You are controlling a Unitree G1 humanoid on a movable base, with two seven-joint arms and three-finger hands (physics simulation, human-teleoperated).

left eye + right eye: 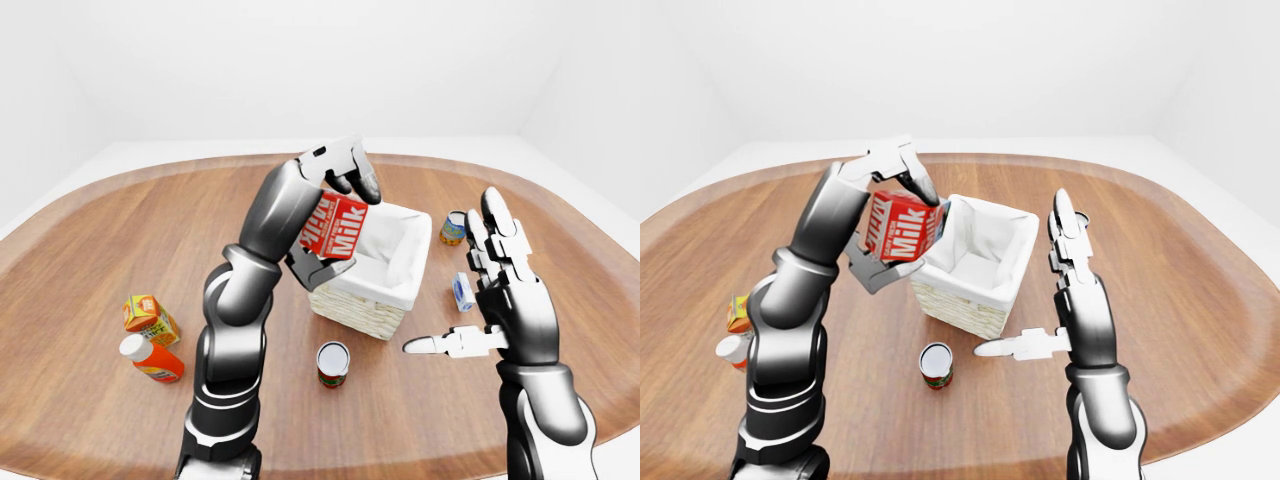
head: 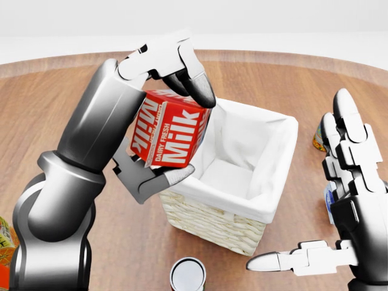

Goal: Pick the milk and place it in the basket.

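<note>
My left hand (image 2: 173, 130) is shut on the red milk carton (image 2: 170, 130), labelled "Milk" in white, and holds it tilted in the air at the left rim of the basket (image 2: 254, 209). The basket is woven wicker with a white cloth lining and shows nothing inside. Fingers press the carton's top and the thumb its underside. My right hand (image 2: 339, 206) is open and empty to the right of the basket, fingers pointing up and thumb pointing left.
A tin can (image 1: 333, 363) stands below the basket. An orange juice carton (image 1: 150, 317) and a bottle (image 1: 150, 360) lie at the left. A can (image 1: 453, 228) and a small blue-white pack (image 1: 463, 291) sit right of the basket, on the wooden table (image 1: 100, 240).
</note>
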